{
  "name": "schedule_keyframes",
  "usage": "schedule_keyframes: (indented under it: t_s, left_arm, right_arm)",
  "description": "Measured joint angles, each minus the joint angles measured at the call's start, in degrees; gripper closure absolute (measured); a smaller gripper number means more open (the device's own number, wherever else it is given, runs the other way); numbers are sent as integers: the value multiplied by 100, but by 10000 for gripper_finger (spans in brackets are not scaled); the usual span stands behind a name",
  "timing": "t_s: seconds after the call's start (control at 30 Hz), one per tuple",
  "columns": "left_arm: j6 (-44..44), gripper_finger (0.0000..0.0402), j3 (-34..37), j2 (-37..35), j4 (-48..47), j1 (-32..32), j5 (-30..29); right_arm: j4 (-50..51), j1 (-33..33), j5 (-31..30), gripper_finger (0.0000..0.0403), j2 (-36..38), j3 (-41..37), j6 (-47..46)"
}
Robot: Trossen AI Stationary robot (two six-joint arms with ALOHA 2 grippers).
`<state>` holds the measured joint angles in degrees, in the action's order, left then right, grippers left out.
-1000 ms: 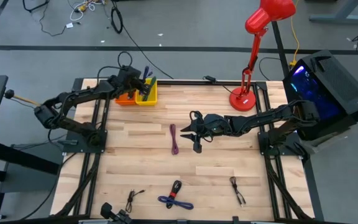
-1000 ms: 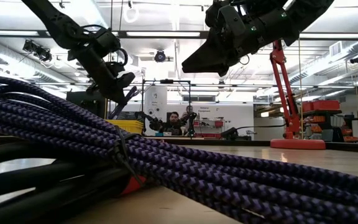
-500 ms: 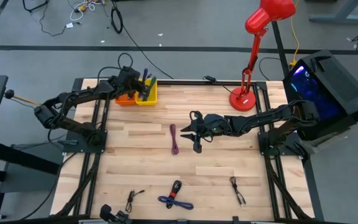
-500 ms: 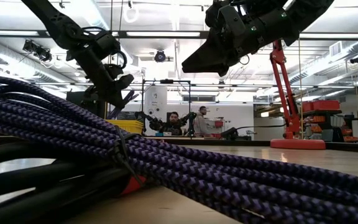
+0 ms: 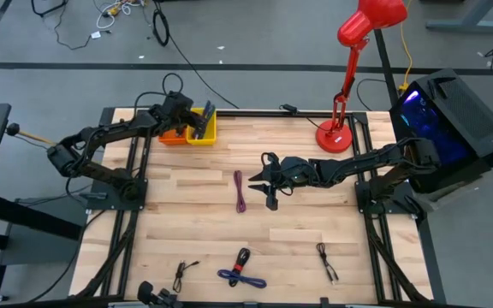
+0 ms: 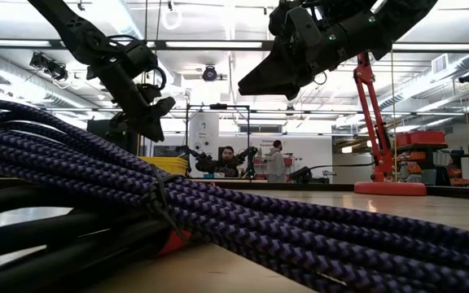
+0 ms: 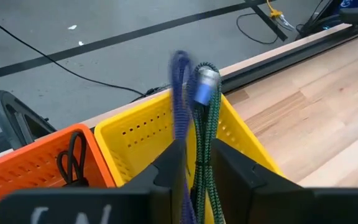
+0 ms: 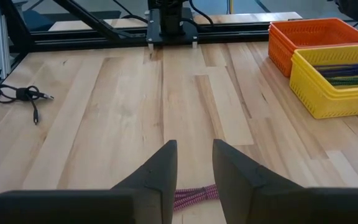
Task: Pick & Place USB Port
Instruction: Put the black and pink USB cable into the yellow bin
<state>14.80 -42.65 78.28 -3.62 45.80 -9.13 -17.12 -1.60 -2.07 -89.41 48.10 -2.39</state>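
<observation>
- Left wrist view: left gripper (image 7: 194, 165) fingers sit slightly parted as they let go of a blue-purple braided USB cable (image 7: 199, 118) beside a separate green one, above the yellow bin (image 7: 135, 134).
- Orange bin (image 7: 30, 171) sits just beside it, holding a black cable.
- High view: right gripper (image 5: 262, 181), fingers spread and empty, hovers mid-table beside a purple cable (image 5: 240, 190).

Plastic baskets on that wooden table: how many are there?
2. An orange perforated plastic basket and a yellow perforated plastic basket stand side by side at the far left edge of the table, under the left gripper. None seems hidden.
</observation>
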Motion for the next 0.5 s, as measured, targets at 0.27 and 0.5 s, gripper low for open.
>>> schedule_keyframes:
  t_s: [0.27,0.5]
  left_arm:
    - [4,286,0,0,51,-13,109]
    - [38,276,-4,5,169,-422,1940]
  right_arm:
    - [2,0,0,301,0,0,0]
    - [1,1,1,301,0,0,2]
